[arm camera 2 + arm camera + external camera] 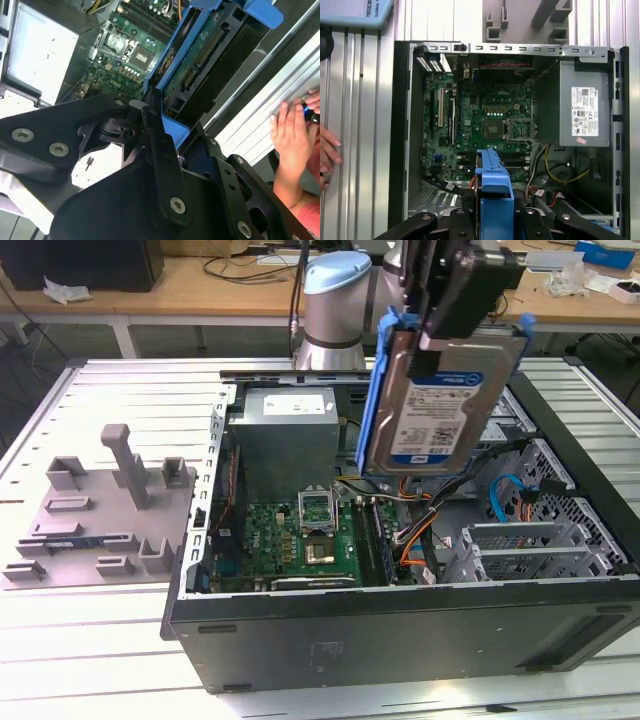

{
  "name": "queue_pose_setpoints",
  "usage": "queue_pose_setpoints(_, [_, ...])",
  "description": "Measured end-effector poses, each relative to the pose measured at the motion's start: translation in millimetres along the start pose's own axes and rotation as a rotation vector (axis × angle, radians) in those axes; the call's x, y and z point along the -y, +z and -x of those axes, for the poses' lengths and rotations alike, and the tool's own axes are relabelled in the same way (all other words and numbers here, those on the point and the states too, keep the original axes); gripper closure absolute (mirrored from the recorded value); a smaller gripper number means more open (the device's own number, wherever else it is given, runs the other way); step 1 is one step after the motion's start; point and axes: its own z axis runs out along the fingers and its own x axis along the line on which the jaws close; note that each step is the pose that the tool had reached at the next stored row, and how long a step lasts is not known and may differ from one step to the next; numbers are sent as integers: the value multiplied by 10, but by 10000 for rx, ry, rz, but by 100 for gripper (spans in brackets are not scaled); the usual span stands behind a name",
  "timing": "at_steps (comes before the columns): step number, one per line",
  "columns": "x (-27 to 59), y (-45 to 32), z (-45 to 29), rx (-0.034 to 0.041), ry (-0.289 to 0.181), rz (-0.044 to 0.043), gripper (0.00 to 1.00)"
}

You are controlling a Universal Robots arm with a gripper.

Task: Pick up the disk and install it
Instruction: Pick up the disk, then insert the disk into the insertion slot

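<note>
The hand [440,338] grips the disk [437,405] nearly upright. The disk hangs above the open computer case [400,635].

Exterior view: black gripper [440,340] cut off by the top edge. It is clamped over the upper edge of the flat silver metal disk [440,415] with white-and-blue label and blue plastic frame, covering that edge. The disk hides the part of the open black computer case [400,615] behind it.

Second wrist view: person's hand [292,135] cut by the picture's edge; small item at its fingertips too small to tell.

First wrist view: disk seen edge-on, label side hidden. Grey plastic fixture [520,20] cut off at the edge.
</note>
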Motion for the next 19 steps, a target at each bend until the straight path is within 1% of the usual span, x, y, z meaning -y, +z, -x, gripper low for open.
queue_pose_setpoints(2, [15,-1,-3,0,0,2,63])
queue_pose_setpoints(14, [19,-1,-4,2,0,-3,63])
queue_pose_setpoints(16, [19,-1,-4,8,0,-19,63])
queue_pose_setpoints(19, [19,-1,-5,18,0,-82,63])
